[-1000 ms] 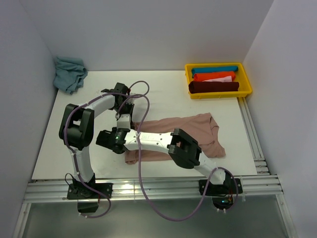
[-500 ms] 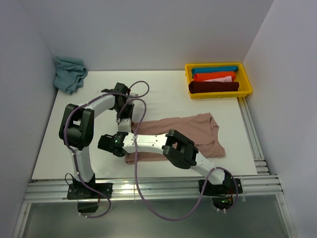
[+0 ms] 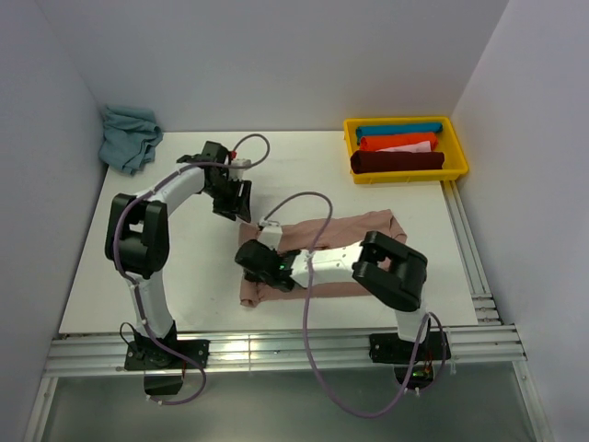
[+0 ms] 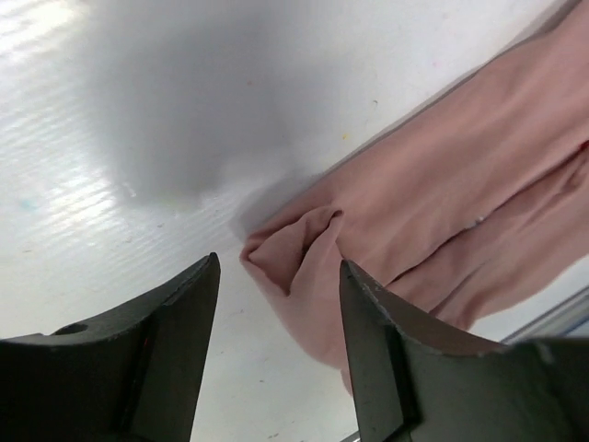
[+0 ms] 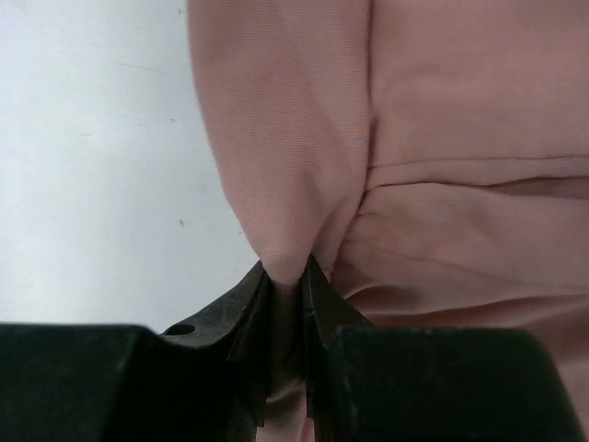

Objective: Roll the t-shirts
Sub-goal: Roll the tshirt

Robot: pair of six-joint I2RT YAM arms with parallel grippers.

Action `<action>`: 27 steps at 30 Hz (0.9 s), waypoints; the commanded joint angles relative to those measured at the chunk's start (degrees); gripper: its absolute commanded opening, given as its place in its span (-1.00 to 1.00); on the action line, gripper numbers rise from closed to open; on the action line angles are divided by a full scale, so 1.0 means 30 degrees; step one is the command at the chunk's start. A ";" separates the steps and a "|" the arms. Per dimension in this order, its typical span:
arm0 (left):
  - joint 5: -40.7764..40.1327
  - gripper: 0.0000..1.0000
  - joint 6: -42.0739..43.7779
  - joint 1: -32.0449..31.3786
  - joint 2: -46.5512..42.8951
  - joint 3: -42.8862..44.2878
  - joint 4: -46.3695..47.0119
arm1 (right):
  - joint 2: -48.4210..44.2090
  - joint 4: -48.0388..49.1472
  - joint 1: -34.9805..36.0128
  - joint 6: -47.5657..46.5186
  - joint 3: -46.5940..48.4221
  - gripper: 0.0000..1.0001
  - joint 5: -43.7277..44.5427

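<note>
A dusty pink t-shirt (image 3: 354, 230) lies flat across the middle of the table, partly hidden by my right arm. My right gripper (image 3: 257, 261) is at the shirt's left end and is shut on a pinched-up ridge of the pink cloth (image 5: 276, 166); in the right wrist view the cloth runs down between the two fingers of the gripper (image 5: 285, 267). My left gripper (image 3: 236, 203) hovers just beyond the shirt's far-left corner. In the left wrist view that gripper (image 4: 279, 264) stands open with nothing in it, above a small folded corner of the shirt (image 4: 294, 244).
A yellow tray (image 3: 457, 153) at the back right holds four rolled shirts: teal (image 3: 398, 130), orange (image 3: 396, 143), pink and dark red (image 3: 396, 162). A crumpled blue-grey shirt (image 3: 129, 134) lies in the back left corner. White walls close in the table on three sides.
My left gripper has opened, let go of the shirt's corner and drawn back up and away. My right gripper has moved down onto the shirt's left end and shut on it.
</note>
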 commanded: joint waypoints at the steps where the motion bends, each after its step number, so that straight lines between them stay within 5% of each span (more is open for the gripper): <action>1: 0.2243 0.22 0.0561 0.1229 -0.1759 0.0682 0.0028 | -0.1585 0.8812 -0.1026 0.0623 -0.3774 -0.69 -0.3881; 8: 0.4353 0.22 0.1790 0.2258 -0.3574 -0.2303 0.1254 | -0.1268 1.7040 -0.2286 0.3144 -0.7672 -0.73 -0.6696; 14: 0.6053 0.19 0.1647 0.2522 -0.3581 -0.5791 0.3308 | 0.0374 2.0975 -0.2580 0.5284 -0.8614 -0.74 -0.7606; 23: 0.5236 0.04 0.0329 0.2055 -0.1442 -0.5883 0.4423 | 0.1430 2.2506 -0.2668 0.6809 -0.8996 -0.72 -0.7665; 27: 0.2690 -0.19 -0.0200 0.1206 -0.0942 -0.5122 0.3810 | 0.1139 2.0227 -0.2639 0.6488 -0.8411 -0.59 -0.7607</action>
